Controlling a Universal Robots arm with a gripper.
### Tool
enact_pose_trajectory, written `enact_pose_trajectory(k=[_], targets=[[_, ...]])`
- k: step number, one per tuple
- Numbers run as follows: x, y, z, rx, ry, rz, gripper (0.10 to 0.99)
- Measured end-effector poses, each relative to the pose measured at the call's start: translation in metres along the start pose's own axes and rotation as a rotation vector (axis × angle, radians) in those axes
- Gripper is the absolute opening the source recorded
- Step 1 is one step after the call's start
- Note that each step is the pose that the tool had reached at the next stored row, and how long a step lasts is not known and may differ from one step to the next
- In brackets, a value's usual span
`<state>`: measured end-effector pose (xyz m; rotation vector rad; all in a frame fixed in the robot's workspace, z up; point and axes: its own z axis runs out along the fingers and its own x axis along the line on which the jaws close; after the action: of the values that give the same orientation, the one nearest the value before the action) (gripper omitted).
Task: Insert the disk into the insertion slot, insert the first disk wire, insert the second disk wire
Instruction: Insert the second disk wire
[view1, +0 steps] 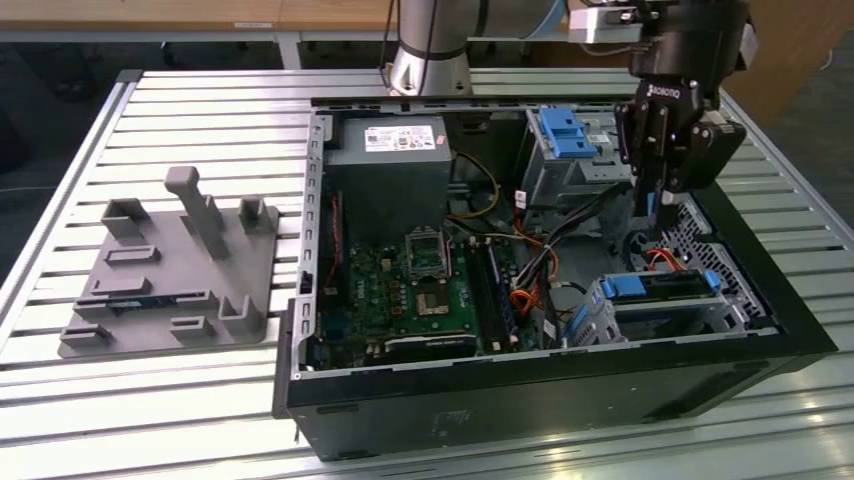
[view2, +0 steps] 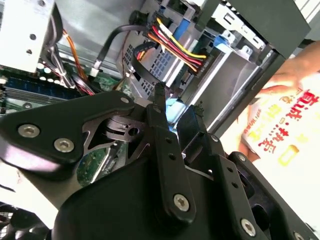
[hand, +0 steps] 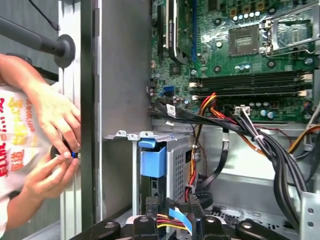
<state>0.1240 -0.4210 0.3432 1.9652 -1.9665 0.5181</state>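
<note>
We see the disk (view1: 663, 288) seated in the insertion slot (view1: 731, 312), at four o'clock inside the open computer case (view1: 534, 385). The tool (view1: 654, 222) hangs near the disk's twelve o'clock; it is part open.

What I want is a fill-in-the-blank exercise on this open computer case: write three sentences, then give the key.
1. The disk lies in the insertion slot, framed by a ____ carrier.
2. In the exterior view, the tool hangs over the case's ____ side.
3. A grey fixture plate lies on the table, to the exterior view's ____ of the case.
Missing words: blue; right; left.
</note>
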Motion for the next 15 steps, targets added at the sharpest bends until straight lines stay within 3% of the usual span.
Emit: enact_pose_trajectory(k=[1,6,8,11,15], targets=[[-0.0004,0.0000,0.0007,-0.001,0.0041,-0.001,0.373],[-0.0046,0.0002,0.0088,-0.004,0.0047,-0.003,0.373],[-0.0057,-0.0001,0.0112,-0.012,0.0047,-0.007,0.373],[-0.0066,-0.0028,0.0131,-0.031,0.0045,-0.017,0.373],[-0.0083,-0.0036,0.0127,-0.030,0.0047,-0.025,0.373]])
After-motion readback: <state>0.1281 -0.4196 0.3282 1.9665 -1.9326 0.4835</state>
